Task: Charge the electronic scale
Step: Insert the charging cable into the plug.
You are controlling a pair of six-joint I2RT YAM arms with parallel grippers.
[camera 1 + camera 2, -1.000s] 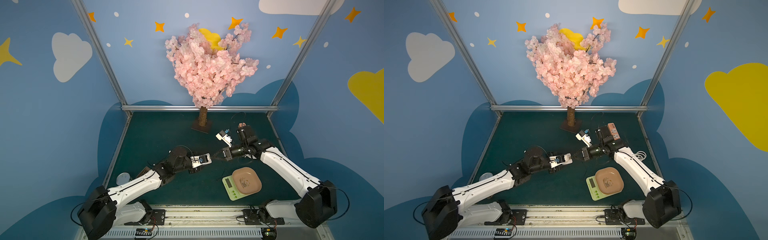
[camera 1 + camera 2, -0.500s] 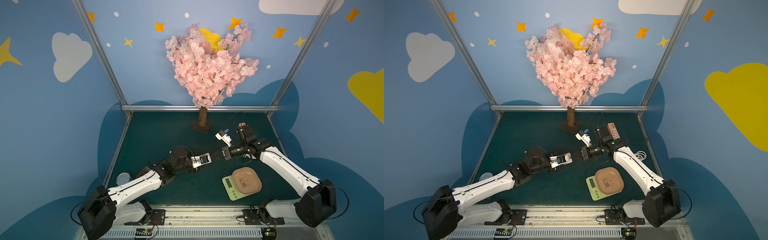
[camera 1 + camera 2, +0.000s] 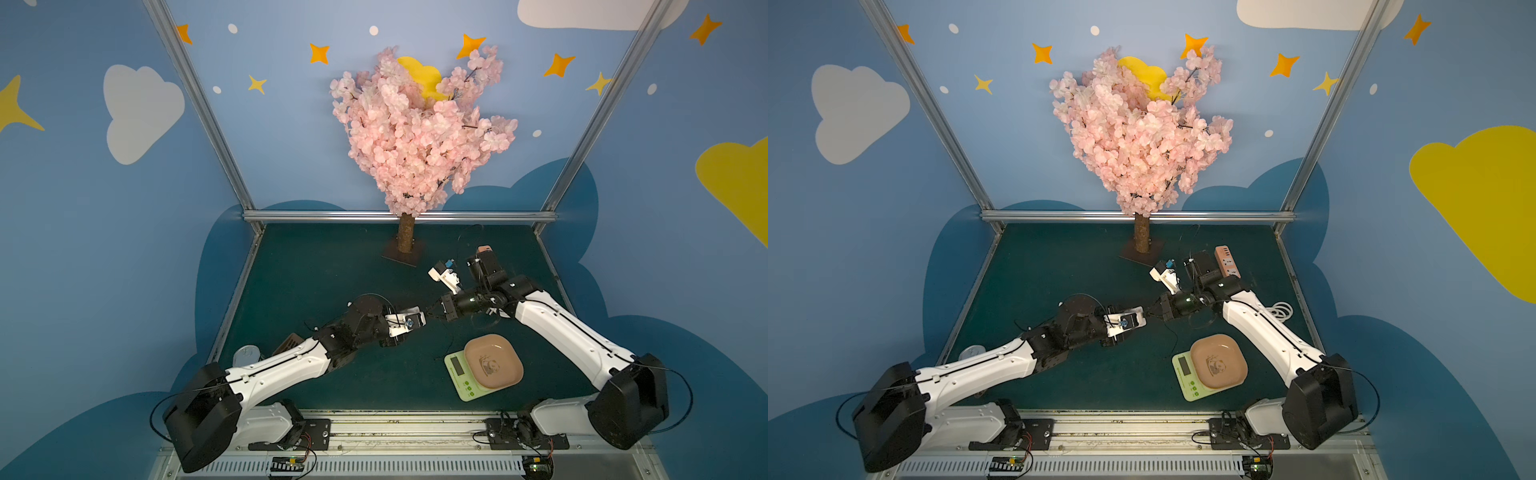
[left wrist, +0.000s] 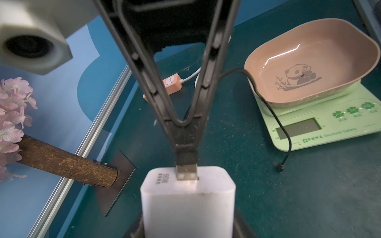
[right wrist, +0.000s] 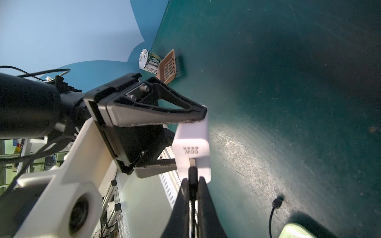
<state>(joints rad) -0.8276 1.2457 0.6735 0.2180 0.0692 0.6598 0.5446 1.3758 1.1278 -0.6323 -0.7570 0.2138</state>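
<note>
white charger block (image 4: 187, 204) is clamped in the left hand (image 5: 185, 142); right hand (image 4: 185, 147) pinches the black usb plug (image 4: 186, 172) partly in its port; electronic scale (image 3: 463, 372) sits near the surface's (image 3: 332, 270) front edge.

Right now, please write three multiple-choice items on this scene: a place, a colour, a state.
1. The tray sits: A on the electronic scale; B on the power strip; C under the tree.
2. The charger block in the left gripper is: A orange; B white; C black.
3. The right gripper is: A open; B shut on the USB plug; C shut on the tray.
1A: it rests on the scale's top. 2B: its casing is white. 3B: its fingers pinch the plug.
</note>
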